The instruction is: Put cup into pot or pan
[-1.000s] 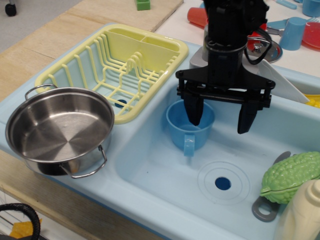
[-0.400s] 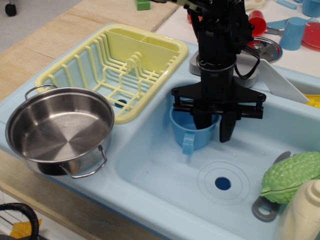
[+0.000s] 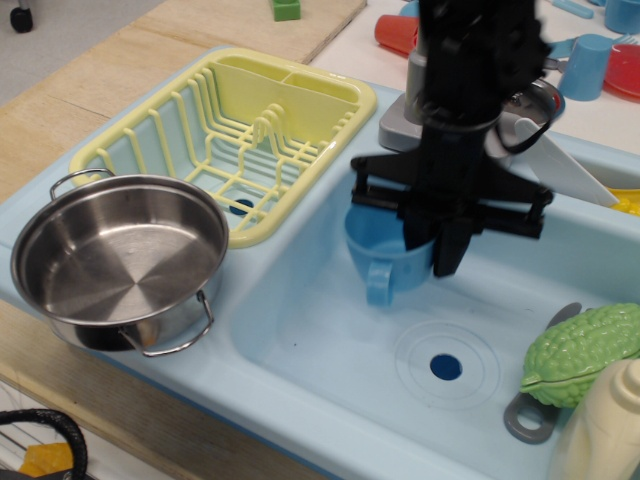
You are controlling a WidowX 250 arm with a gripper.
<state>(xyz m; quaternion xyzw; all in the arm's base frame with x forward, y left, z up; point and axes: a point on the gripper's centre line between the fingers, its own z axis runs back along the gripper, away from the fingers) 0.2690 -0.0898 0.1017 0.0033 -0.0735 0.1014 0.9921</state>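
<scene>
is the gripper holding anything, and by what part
The gripper is shut on the light blue cup, pinching its rim wall on the right side, one finger inside.

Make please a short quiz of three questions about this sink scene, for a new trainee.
1. True or false: the cup already sits in the pan.
2. The hand is closed on: A) the cup's rim, B) the dish rack, C) nothing.
3. Fill in: the green toy vegetable lies to the ____ of the drain in the picture.

Key: 1 false; 2 A; 3 right.
</scene>
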